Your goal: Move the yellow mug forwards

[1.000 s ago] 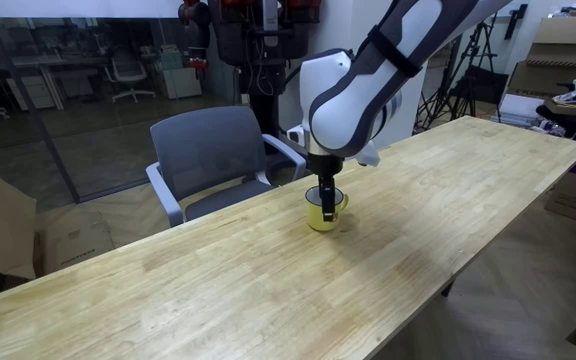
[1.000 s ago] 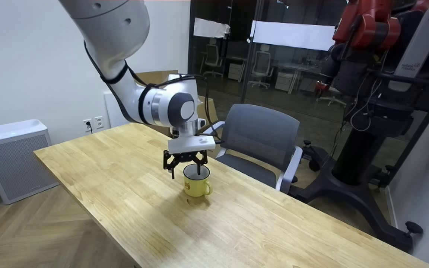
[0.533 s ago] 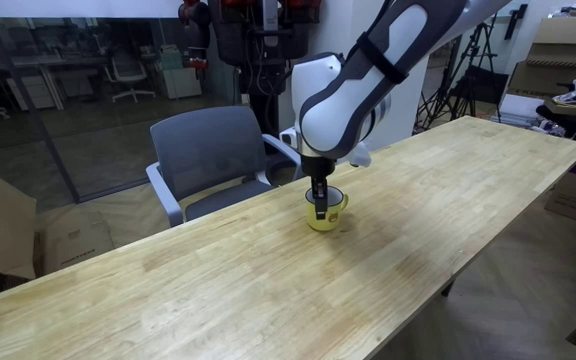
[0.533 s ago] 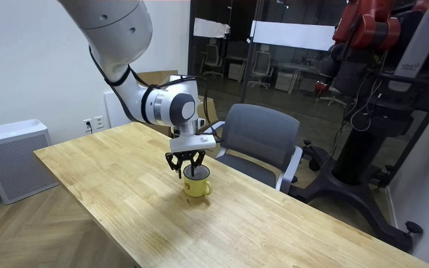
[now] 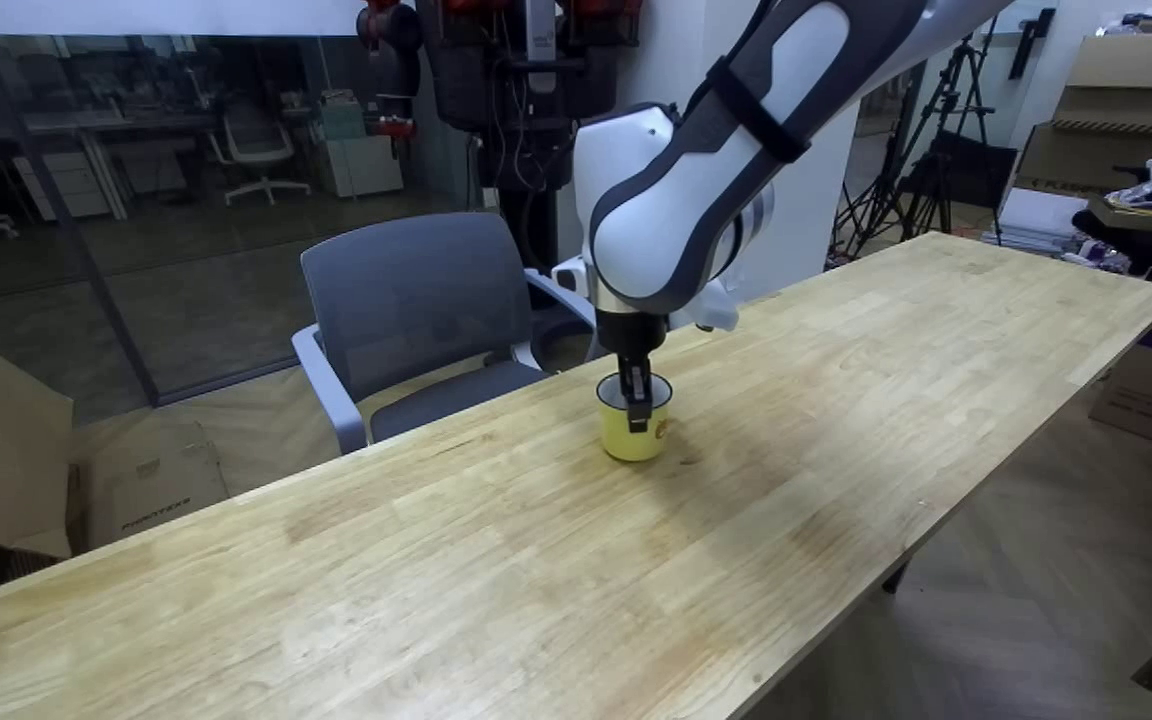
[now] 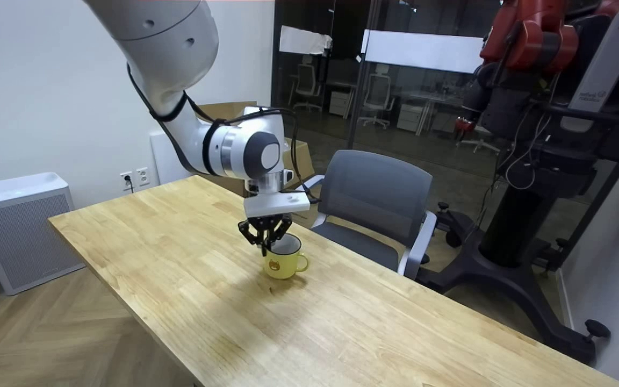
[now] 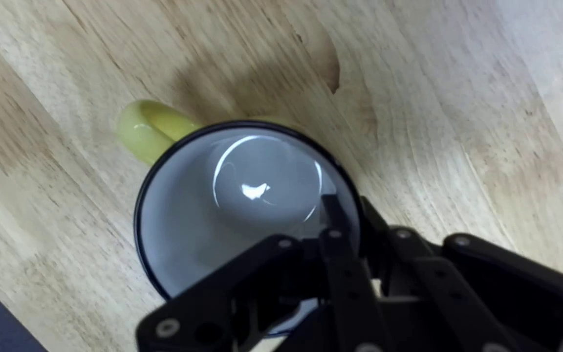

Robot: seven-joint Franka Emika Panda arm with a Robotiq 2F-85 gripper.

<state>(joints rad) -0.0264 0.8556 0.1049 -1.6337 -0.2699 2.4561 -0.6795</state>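
Observation:
The yellow mug (image 6: 283, 264), round and white inside with a dark rim, is at the wooden table (image 5: 416, 560), roughly upright. Its handle (image 7: 149, 128) shows in the wrist view. My gripper (image 7: 351, 210) is shut across the mug's wall at the rim, one fingertip (image 7: 333, 208) inside the cup and one outside. From the exterior view where the mug (image 5: 621, 440) is partly covered by the fingers, the handle is hidden. Whether the base still touches the wood I cannot tell.
A grey office chair (image 5: 426, 300) stands close to the table's long edge, near the mug. Behind it is a large red and black robot (image 6: 546, 118). An open cardboard box (image 5: 1, 440) lies on the floor beyond one table end.
The fingers have come together from wide apart onto the mug's wall. The mug has shifted slightly and turned, so its handle and bear print now face differently.

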